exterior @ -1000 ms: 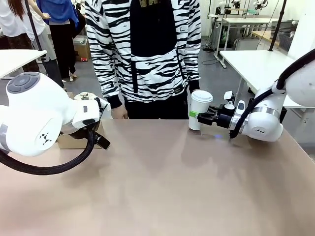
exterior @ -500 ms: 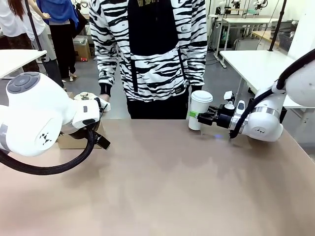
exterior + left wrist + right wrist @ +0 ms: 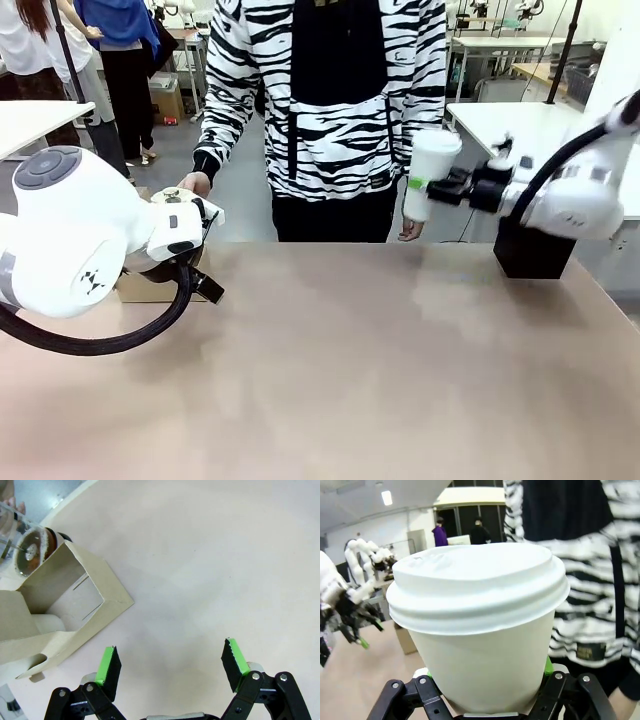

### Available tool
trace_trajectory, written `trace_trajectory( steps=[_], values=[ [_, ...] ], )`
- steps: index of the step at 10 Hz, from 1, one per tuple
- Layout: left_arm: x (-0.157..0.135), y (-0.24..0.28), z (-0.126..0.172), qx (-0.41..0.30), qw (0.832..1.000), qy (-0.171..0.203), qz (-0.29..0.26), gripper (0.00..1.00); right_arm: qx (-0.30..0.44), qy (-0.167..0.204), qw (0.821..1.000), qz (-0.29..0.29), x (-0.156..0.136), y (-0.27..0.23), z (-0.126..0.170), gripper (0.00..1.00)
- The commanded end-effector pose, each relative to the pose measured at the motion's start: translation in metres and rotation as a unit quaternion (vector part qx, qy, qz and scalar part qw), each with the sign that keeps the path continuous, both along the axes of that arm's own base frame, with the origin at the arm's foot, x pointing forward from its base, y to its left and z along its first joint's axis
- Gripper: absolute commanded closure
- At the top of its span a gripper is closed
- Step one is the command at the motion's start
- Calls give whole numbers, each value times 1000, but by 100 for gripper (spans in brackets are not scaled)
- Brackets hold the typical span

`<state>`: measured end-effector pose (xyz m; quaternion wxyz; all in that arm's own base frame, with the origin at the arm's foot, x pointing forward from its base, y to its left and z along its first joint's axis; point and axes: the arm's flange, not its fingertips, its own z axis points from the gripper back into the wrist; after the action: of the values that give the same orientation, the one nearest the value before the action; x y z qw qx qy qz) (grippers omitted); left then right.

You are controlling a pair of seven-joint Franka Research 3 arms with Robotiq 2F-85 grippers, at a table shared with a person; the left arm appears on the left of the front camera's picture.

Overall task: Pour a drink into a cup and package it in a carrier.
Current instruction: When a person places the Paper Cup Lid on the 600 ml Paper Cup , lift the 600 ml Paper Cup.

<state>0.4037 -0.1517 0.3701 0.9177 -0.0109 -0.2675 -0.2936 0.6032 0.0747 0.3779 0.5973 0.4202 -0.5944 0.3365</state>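
Over the far right of the bench (image 3: 330, 380), our right hand (image 3: 428, 187) is clamped on the cup (image 3: 432, 160), with its green pads pressed against the cup's lower wall. We see the cup upright, capped with a white lid (image 3: 475, 575), and held clear of the bench top in front of the person's striped top (image 3: 240, 90). A black box (image 3: 530, 255) stands on the bench below the right arm.

At the left side, our left hand (image 3: 170, 662) hangs over bare bench with its jaws wide apart and nothing between them. Near it lies the carrier (image 3: 65, 605), brown cardboard with one compartment open toward the wrist camera. Beyond the carrier stands a clear jar (image 3: 27, 550) with the drink (image 3: 44, 555) dark brown inside. We cannot tell whether the jar touches the carrier. The person's fingers (image 3: 196, 184) are close to the top of the jar.
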Motion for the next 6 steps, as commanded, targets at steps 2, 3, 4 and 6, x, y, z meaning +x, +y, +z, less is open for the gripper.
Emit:
trace_trajectory(
  steps=[2, 3, 4, 6],
  values=[
    [0, 0, 0, -1, 1000, 0, 0, 0, -21, 7, 1000, 7, -63, -13, 95, 19],
    [0, 0, 0, -1, 1000, 0, 0, 0, -15, 10, 1000, -6, -82, -16, 121, 19],
    [0, 0, 0, -1, 1000, 0, 0, 0, -9, 7, 1000, -4, -101, -17, 144, 19],
    [0, 0, 0, -1, 1000, 0, 0, 0, -2, 16, 1000, 22, -123, -20, 162, 19]
  ],
)
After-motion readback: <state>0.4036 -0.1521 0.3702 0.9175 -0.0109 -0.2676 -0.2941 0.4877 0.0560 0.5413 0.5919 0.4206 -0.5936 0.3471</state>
